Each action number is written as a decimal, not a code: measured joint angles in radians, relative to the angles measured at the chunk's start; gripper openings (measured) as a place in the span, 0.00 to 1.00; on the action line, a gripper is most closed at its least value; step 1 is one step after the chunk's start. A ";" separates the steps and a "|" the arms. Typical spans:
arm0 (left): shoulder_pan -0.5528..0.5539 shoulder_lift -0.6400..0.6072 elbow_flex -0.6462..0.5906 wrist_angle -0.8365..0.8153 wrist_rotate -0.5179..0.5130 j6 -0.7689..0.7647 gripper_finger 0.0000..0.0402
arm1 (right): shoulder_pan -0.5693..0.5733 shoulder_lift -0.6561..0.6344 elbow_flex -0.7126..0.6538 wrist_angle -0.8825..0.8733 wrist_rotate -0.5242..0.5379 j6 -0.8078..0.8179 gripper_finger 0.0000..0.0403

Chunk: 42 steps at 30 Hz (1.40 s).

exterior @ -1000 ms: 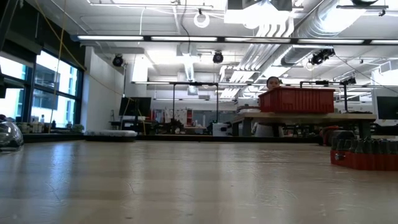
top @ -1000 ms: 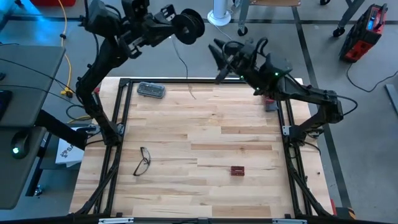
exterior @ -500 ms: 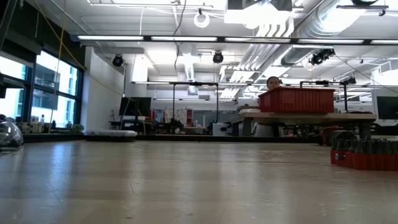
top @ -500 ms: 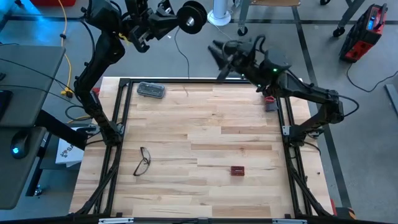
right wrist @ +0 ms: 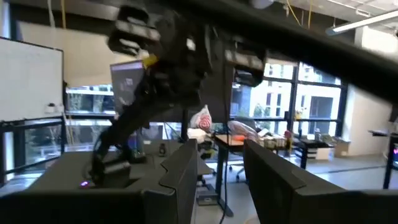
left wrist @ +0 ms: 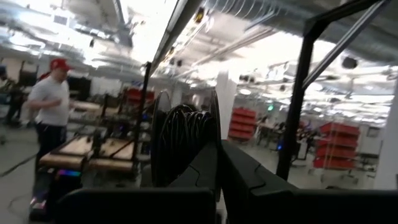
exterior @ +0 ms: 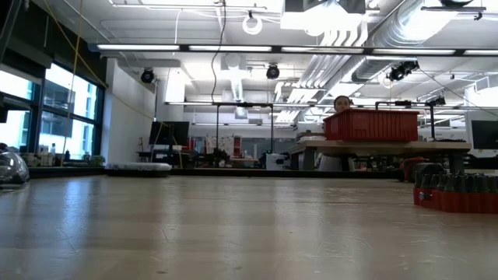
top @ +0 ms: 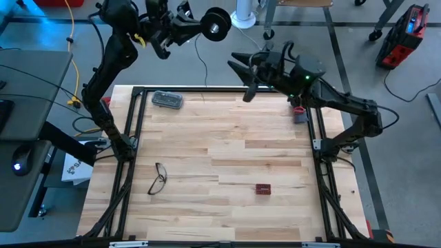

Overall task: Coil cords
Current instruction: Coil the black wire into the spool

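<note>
High view: left gripper [top: 195,27] raised beyond the far edge of the table [top: 227,158], clamped shut on the reel [top: 216,23], held in the air. Thin wire [top: 201,63] hanging from the reel toward the table's far edge. Right gripper [top: 241,71] also past that far edge, near the reel, fingers parted, nothing visibly between them. Eyeglasses [top: 158,178] lying untouched on the table's near left part.

Low view: only a thin dark line [exterior: 224,31] dropping from above; neither arm visible.

Left wrist view: reel [left wrist: 183,144] close up just ahead of the fingers, dark wire wound on it.

Right wrist view: fingers [right wrist: 180,174] apart, gap empty; the other arm beyond.

Probably mid-winding; next likely calls for guiding the slack wire onto the reel.
</note>
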 joint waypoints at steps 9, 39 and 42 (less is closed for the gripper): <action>0.062 -0.012 0.000 -0.069 0.054 -0.038 0.00 | 0.075 -0.091 0.000 -0.003 -0.013 -0.243 0.30; 0.113 -0.032 0.000 -0.194 0.076 0.082 0.00 | -0.023 0.023 0.000 0.150 -0.110 -0.096 0.30; 0.113 -0.031 0.000 -0.197 0.084 0.079 0.00 | -0.023 0.019 0.000 0.150 -0.111 -0.105 0.30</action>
